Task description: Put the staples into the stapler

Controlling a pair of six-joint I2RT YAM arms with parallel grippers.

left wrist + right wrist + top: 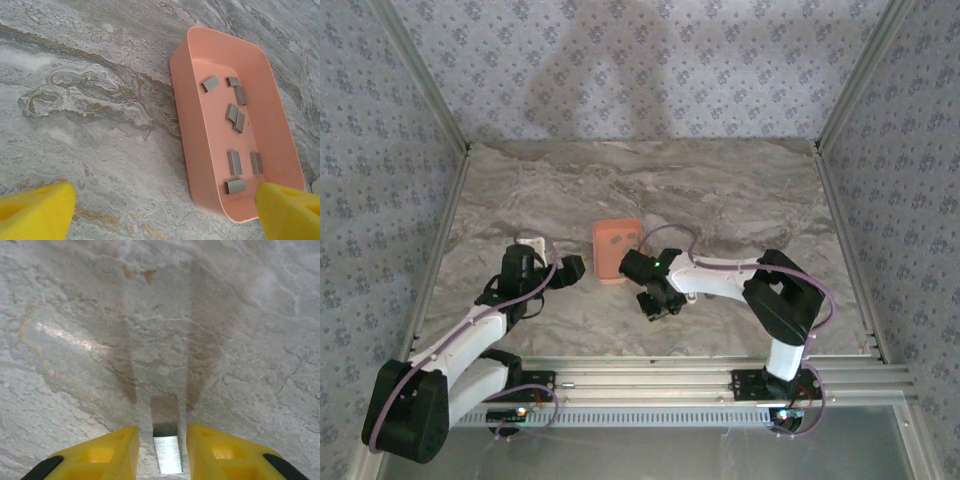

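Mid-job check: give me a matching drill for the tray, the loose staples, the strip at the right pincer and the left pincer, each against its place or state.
Column one:
1. tray
2. loose staples
3. staple strip
4. left pincer

Column two:
A. open, holding nothing
B. between the right pincer fingers, still on the table
C. salmon-orange, resting on the marble
D. scattered inside the tray

Pairs: 1-C, 2-D, 3-B, 4-A.

Grey staples [235, 119] loose in tray [187, 125], one strip [167, 460] not yet gripped
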